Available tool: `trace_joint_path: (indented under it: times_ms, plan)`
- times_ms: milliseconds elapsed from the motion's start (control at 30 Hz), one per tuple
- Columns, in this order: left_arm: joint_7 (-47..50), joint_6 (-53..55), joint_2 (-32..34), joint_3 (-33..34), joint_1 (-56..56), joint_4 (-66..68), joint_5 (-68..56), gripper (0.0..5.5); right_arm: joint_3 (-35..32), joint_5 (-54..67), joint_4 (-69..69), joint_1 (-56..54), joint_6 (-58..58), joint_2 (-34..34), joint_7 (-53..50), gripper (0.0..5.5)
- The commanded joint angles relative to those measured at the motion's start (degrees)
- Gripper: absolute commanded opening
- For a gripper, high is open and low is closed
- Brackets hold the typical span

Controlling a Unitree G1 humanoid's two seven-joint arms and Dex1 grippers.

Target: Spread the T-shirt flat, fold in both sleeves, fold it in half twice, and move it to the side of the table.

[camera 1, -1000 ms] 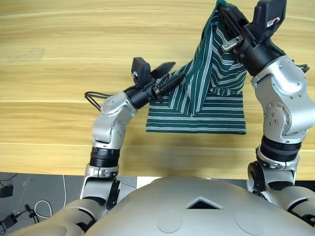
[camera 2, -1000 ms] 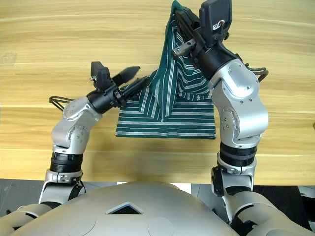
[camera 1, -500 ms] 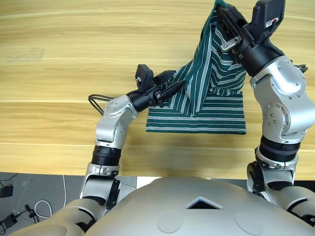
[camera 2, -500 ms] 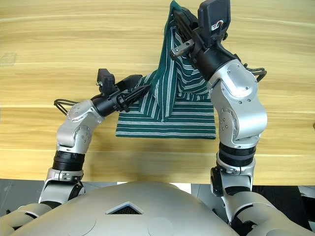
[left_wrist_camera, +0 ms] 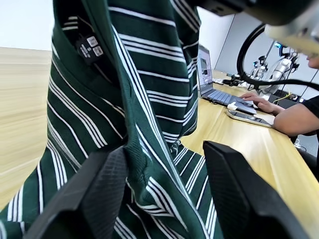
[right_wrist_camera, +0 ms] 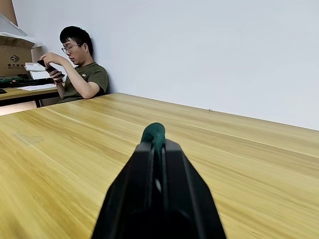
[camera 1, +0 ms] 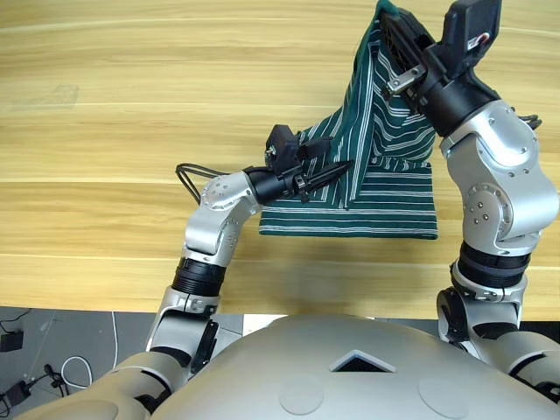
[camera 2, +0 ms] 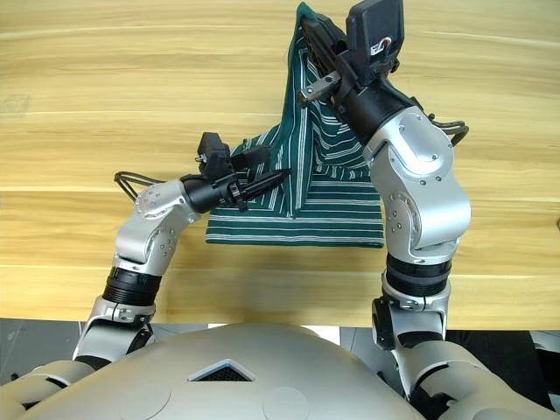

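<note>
My left hand (camera 1: pixel 332 157) has pushed in from the left since a second ago. Its fingers gape wide on either side of a hanging fold, gripping nothing. The T-shirt (camera 1: pixel 394 192), dark green with thin white stripes, lies half on the counter (camera 1: pixel 114 105) and half pulled up into a peak — pinched tight in my right hand (camera 1: pixel 388 16), raised above it.

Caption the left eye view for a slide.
Right gripper holds the striped T-shirt partly raised; open left gripper straddles a hanging fold.
</note>
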Motion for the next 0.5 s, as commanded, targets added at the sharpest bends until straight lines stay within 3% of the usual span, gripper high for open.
trace_joint_path:
  times_ms: [33,500]
  plan:
    - [1.3,-1.2,0.2,1.6,-1.4,3.4,1.5,2.66,0.0,0.7,-0.1,0.1,-0.5,0.0,0.2,0.05]
    - [2.5,-4.9,-2.1,1.4,-4.2,11.0,4.6,2.48,-0.2,0.5,0.0,1.0,-0.8,0.1,0.1,0.0]
